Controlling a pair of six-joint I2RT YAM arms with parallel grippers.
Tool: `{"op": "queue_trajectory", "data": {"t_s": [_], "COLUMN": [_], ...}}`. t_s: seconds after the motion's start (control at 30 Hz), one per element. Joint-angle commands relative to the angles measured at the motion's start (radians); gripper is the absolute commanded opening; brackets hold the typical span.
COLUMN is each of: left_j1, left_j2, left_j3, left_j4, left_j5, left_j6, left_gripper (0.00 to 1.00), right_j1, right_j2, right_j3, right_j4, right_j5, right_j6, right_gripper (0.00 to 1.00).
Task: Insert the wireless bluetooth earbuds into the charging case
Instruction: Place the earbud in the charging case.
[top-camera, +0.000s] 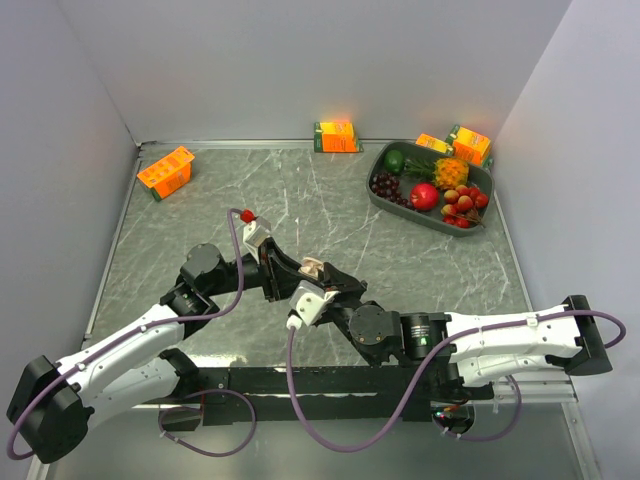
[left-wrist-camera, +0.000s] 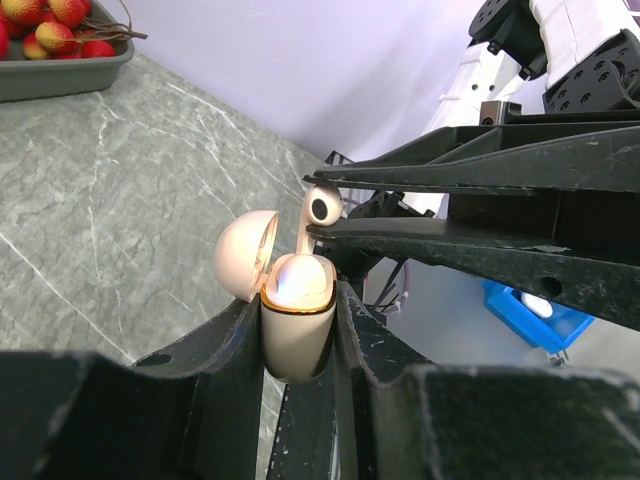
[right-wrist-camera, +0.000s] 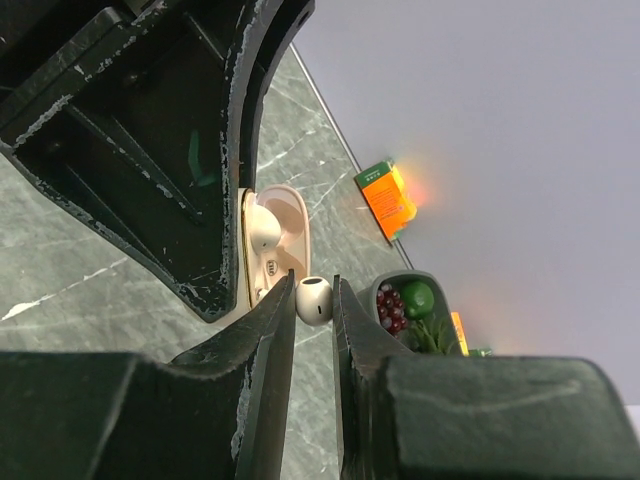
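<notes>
Grey marbled counter (top-camera: 200, 210) fills the top view, and the pale charging case (top-camera: 313, 267) is held up over its middle. From the left wrist, the left hand (left-wrist-camera: 298, 305) is clamped on the case body, lid open, with an earbud (left-wrist-camera: 323, 207) just above it. From the right wrist, the right hand (right-wrist-camera: 313, 295) pinches this earbud beside the open case, where a second earbud (right-wrist-camera: 262, 230) lies inside.
</notes>
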Motion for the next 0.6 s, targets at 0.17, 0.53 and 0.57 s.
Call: {"op": "queue_trajectory", "data": {"t_s": [0.17, 0.53, 0.57], "left_j1": [0.005, 0.005, 0.005], "left_j2": [-0.013, -0.023, -0.024], "left_j3": [0.042, 0.031, 0.031], "left_j4": [0.046, 0.06, 0.06], "left_j5": [0.007, 0.001, -0.001], "left_j6": [-0.007, -0.012, -0.012], "left_gripper": [0.01, 0.01, 0.01], "right_j1": [0.016, 0.025, 0.027], "right_j2": [0.0, 0.001, 0.003], "right_j3": [0.038, 0.079, 0.081], "right_j4": [-0.056, -0.119, -0.117], "right_j5": [-0.038, -0.086, -0.086], "right_j6": [0.046, 0.141, 0.146], "right_gripper": [0.0, 0.0, 0.0]}}
